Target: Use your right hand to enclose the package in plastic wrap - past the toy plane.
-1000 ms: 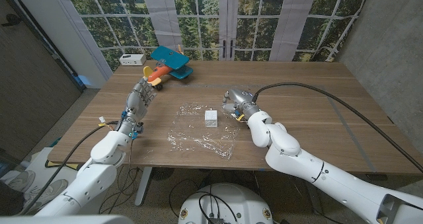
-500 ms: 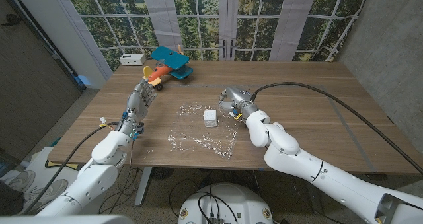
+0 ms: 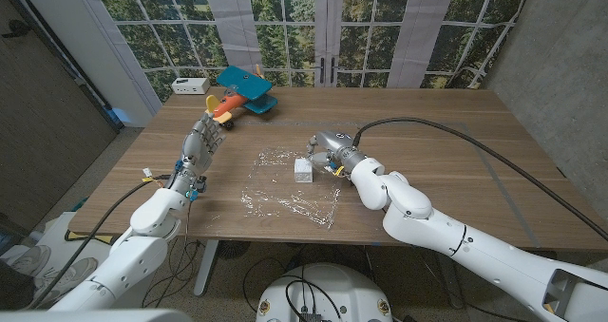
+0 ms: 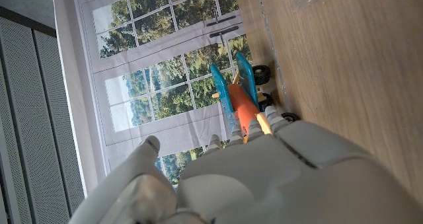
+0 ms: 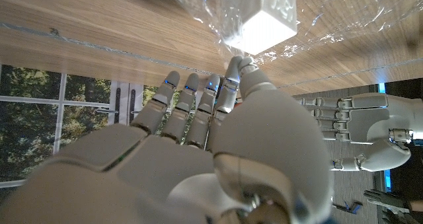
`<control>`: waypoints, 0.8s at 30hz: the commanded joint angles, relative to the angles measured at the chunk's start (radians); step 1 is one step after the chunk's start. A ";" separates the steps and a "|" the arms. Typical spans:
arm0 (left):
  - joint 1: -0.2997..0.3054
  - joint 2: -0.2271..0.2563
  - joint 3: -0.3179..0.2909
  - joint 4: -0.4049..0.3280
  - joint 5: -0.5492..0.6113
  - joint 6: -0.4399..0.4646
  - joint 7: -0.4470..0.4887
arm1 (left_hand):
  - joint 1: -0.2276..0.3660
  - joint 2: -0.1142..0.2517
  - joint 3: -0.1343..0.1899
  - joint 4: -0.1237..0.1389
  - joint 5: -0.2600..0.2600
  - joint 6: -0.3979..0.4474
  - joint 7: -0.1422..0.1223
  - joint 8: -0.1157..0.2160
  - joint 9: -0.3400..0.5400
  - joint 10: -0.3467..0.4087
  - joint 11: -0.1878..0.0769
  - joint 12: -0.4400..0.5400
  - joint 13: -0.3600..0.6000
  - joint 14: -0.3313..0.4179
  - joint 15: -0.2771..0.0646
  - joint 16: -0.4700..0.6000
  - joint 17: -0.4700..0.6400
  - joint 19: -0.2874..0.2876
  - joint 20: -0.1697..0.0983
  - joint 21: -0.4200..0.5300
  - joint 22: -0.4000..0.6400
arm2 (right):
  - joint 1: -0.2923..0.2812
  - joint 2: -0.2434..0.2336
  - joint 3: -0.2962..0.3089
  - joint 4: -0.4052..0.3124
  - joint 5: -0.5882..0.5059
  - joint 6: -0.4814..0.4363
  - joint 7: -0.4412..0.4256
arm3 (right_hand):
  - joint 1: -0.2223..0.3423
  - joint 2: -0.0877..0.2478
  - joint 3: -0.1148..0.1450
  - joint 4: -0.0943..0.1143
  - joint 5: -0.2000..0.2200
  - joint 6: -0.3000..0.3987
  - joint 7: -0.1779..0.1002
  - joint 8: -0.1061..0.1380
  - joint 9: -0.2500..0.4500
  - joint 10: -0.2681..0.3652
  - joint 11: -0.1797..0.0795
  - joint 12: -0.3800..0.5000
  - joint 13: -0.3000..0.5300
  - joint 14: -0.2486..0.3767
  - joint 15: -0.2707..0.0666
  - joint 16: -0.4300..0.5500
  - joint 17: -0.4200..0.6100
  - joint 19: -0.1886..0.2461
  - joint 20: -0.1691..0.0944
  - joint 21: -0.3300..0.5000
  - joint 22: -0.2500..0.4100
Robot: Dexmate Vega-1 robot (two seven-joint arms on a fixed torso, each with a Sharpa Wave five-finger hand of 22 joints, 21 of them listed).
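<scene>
Package [image 3: 303, 169], a small white box, sits on the plastic wrap [image 3: 290, 194] mid-bench, nearer me than the toy plane [image 3: 239, 95]. Right hand [image 3: 321, 151] is just beside the box, fingers partly closed; from the wrist view its fingertips [image 5: 232, 71] reach the film edge near the box. My plan: pinch the wrap's near edge, lift it low, fold it over the box without dragging it. Left hand [image 3: 201, 140] waits released, well apart.

Wooden table [image 3: 446, 123]: plastic wrap [image 3: 290, 194] centre frame; toy plane [image 3: 242, 96] and white box [image 3: 191, 85] upper left.
</scene>
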 commanded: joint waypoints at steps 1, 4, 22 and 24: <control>0.015 0.005 -0.009 -0.010 -0.007 0.006 0.005 | 0.004 -0.002 -0.001 -0.004 0.001 -0.047 -0.005 -0.001 0.002 -0.007 0.003 0.001 0.002 0.001 0.004 -0.002 0.002 0.006 0.001 -0.002 0.003 | 0.021 -0.008 -0.008 0.016 0.029 0.072 0.089 | 0.014 0.013 -0.005 0.002 -0.001 -0.033 -0.012 -0.016 -0.005 -0.027 0.002 -0.015 0.006 -0.028 -0.107 -0.007 0.006 -0.009 0.003 -0.001 0.002; 0.018 0.003 -0.011 -0.011 -0.011 0.006 0.006 | 0.004 -0.002 -0.001 -0.004 0.001 -0.047 -0.004 -0.001 0.002 -0.006 0.003 0.001 0.002 0.002 0.004 -0.002 0.002 0.007 0.001 -0.002 0.003 | 0.048 -0.017 -0.014 0.019 0.052 0.083 0.168 | -0.011 0.010 -0.017 0.020 -0.007 -0.125 -0.023 -0.073 -0.021 -0.099 0.013 -0.035 0.007 -0.089 -0.081 -0.035 0.001 -0.056 0.025 -0.012 0.002; 0.007 0.002 -0.009 0.000 -0.011 0.011 -0.002 | 0.005 0.000 0.000 -0.005 0.001 -0.046 -0.004 -0.001 0.002 -0.006 0.002 0.001 0.002 0.002 0.004 -0.002 0.002 0.008 0.001 -0.002 0.003 | 0.115 -0.032 -0.079 0.038 -0.070 0.039 0.361 | -0.432 -0.036 -0.187 0.212 -0.001 -0.365 -0.044 -0.352 -0.044 -0.376 0.096 -0.037 -0.001 -0.292 0.051 -0.118 -0.006 -0.282 0.116 -0.019 0.004; 0.002 0.001 -0.007 0.004 -0.011 0.010 -0.005 | 0.006 0.000 0.000 -0.005 0.001 -0.047 -0.004 -0.001 0.002 -0.007 0.003 0.000 0.002 0.002 0.005 -0.002 0.002 0.008 0.001 -0.002 0.003 | 0.111 -0.033 -0.084 0.038 -0.101 0.036 0.351 | -0.458 -0.039 -0.198 0.224 0.000 -0.373 -0.042 -0.362 -0.043 -0.384 0.097 -0.036 -0.002 -0.298 0.053 -0.119 -0.005 -0.294 0.120 -0.020 0.005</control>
